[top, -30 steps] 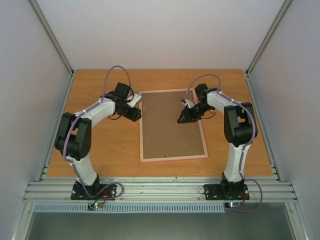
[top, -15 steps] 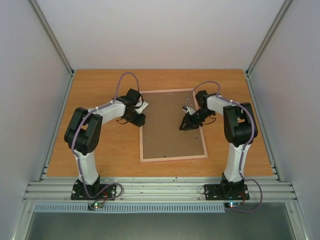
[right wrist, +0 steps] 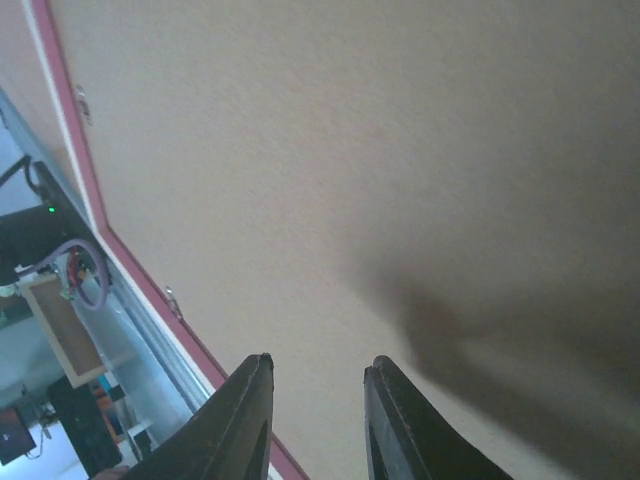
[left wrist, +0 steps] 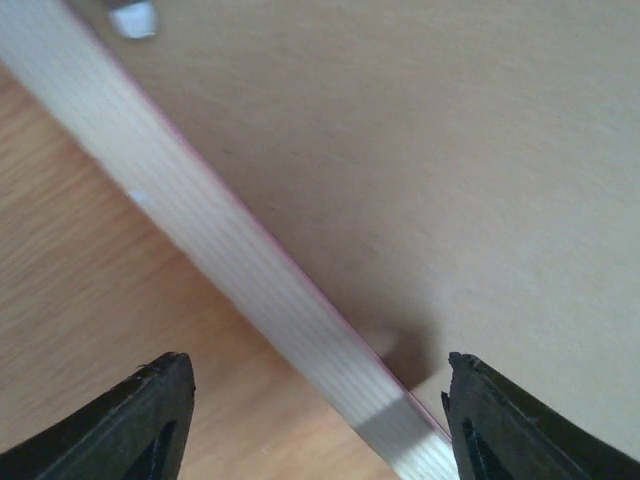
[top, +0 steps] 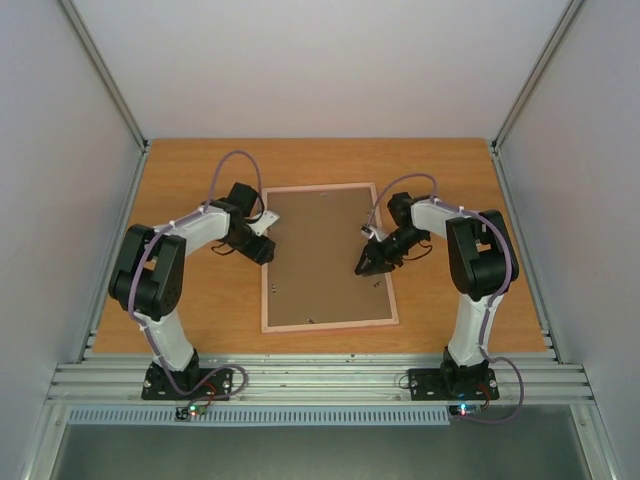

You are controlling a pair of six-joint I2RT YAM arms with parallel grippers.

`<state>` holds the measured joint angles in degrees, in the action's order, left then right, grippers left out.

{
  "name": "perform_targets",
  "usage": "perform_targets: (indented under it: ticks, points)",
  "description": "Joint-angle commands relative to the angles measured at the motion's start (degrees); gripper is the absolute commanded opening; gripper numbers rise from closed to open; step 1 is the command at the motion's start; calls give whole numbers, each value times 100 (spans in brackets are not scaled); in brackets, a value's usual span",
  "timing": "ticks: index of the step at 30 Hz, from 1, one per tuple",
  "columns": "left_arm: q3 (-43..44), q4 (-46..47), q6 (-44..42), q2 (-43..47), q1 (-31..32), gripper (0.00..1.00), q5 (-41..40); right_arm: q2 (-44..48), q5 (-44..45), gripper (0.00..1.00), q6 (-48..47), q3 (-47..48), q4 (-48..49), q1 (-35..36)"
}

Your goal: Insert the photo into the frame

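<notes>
The frame [top: 330, 325] lies back-up in the middle of the table, and its brown backing board [top: 320, 255] fills it. The photo is hidden. My left gripper [top: 264, 243] is at the frame's left edge. In the left wrist view it [left wrist: 315, 400] stands open, astride the pale rim [left wrist: 250, 260], with one finger over the table and the other over the board [left wrist: 450, 150]. My right gripper [top: 366, 264] points down at the board's right part. In the right wrist view it [right wrist: 315, 370] is open a little, with nothing between the fingers above the board [right wrist: 350, 150].
Small metal tabs [right wrist: 172, 300] sit along the frame's inner edge, one of them at the top of the left wrist view [left wrist: 130, 18]. The wooden table [top: 180, 170] is walled by white panels at the back and sides. An aluminium rail [top: 320, 380] runs along the near edge.
The frame has slid to the left across the table. The left gripper drew back to the left with it, and the right gripper moved nearer over the board.
</notes>
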<state>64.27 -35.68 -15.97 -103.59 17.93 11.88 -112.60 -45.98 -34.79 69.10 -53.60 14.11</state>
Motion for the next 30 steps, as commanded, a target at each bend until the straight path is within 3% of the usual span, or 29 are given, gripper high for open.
perform_targets:
  ticks: [1,14,30]
  points:
    - [-147,-280,-228,553,82,73,695,301,-462,28,-19,388,88,270]
    - [-1245,-401,-275,1365,749,78,-42,-689,-322,27,108,1330,507,1471]
    - [-1033,-174,-99,907,1243,81,-795,-1152,437,25,-47,939,665,1524]
